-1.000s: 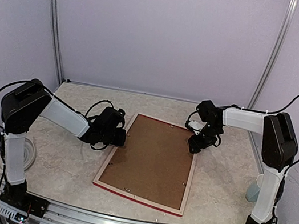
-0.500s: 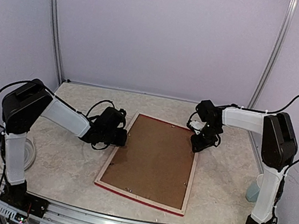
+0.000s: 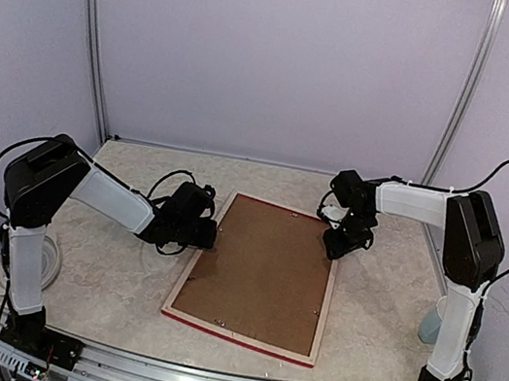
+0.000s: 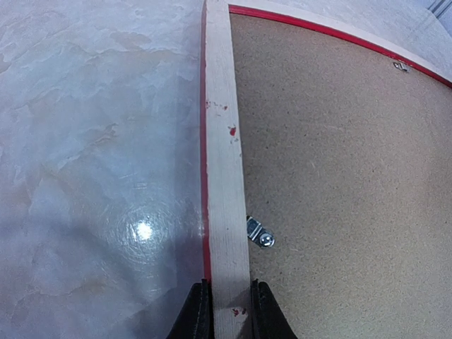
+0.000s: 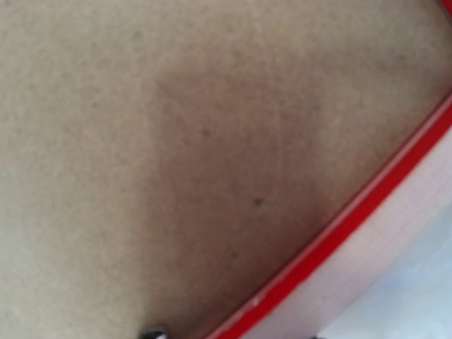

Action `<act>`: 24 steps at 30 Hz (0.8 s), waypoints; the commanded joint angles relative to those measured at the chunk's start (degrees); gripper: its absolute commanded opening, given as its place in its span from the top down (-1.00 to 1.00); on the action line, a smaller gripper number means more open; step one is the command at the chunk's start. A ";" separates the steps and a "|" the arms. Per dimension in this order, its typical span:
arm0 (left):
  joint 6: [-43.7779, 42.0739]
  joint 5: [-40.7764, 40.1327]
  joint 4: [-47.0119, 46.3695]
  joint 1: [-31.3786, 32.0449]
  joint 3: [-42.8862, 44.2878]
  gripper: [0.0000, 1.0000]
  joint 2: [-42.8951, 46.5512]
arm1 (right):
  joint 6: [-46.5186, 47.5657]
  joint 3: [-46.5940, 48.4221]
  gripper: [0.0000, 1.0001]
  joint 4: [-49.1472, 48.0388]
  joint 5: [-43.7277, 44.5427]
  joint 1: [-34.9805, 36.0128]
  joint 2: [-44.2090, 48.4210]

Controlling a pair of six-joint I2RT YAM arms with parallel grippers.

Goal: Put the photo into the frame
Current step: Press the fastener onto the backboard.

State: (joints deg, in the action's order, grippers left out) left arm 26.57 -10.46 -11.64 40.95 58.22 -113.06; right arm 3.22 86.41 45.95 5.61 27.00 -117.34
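The frame lies face down on the surface, between the two arms, with its brown backing board facing up. The photo isn't in view anywhere. It may be under that board, but I can't tell.

Here's the risk. The left hand is pinching the pale wood rail on the frame's left side, one finger on the outer red edge and one on the inner lip. That's a narrow hold on a big flat thing. If the frame is lifted or dragged from that one spot, my guess is it pivots and slips out of the pinch.

The small metal clip just ahead of those fingers overlaps the edge of the board. If any clip is loose and the frame tips, the board could slide out.

Over at the far right corner, the right hand hangs low, right over the board beside the red edge. Its fingers are partway open. A sideways shove there could twist the frame against the left hand's hold.

As for heading, the frame's long axis runs from the near edge of the surface toward the back wall, with the far end leaning a little to the right. The short sides lie at the near and far ends.
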 commanded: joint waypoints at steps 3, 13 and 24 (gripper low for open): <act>-1.44 6.01 8.04 1.06 -1.85 0.94 -3.90 | 0.80 0.93 -0.07 -1.29 -4.61 0.59 1.67; -0.87 6.13 6.33 0.51 -3.60 0.83 -1.93 | -8.88 -2.52 -0.18 -5.44 -11.92 0.68 8.25; 0.19 6.84 2.41 -0.87 -7.15 0.55 2.00 | -19.53 -19.74 -0.19 -13.28 -9.17 1.58 19.69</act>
State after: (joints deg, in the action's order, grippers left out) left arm 26.30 -6.79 -15.09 40.29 53.52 -110.48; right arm -11.38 71.33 36.03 -4.58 27.70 -102.26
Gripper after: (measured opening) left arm 0.200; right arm 0.595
